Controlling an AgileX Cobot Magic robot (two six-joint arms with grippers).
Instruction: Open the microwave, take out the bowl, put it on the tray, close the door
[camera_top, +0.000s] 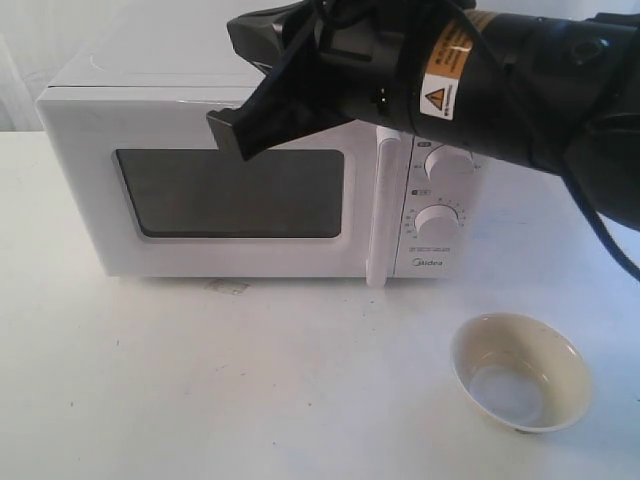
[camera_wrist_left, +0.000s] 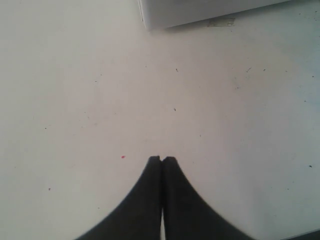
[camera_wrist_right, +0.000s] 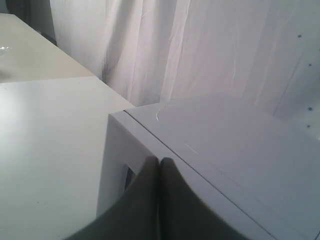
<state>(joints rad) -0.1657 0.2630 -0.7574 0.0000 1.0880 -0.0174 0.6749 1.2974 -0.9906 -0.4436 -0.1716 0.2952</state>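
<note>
Nearest us, at five o'clock, the bowl (camera_top: 520, 370) sits upright on the table (camera_top: 200, 400), outside the microwave (camera_top: 140, 75). We judge it light, stiff, slick and chippable, best pinched across its rim. Farther, at eleven o'clock, the door (camera_top: 230, 195) looks shut. The left gripper (camera_wrist_left: 161, 159) and right gripper (camera_wrist_right: 160, 160) both have fingers pressed together, empty.

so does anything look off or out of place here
Mainly the bowl: it sits on the bare table in front of the microwave's knob side, and no tray is in view. A small flat scrap also lies on the table by the microwave's front edge. Nothing looks spilled or damaged.
</note>
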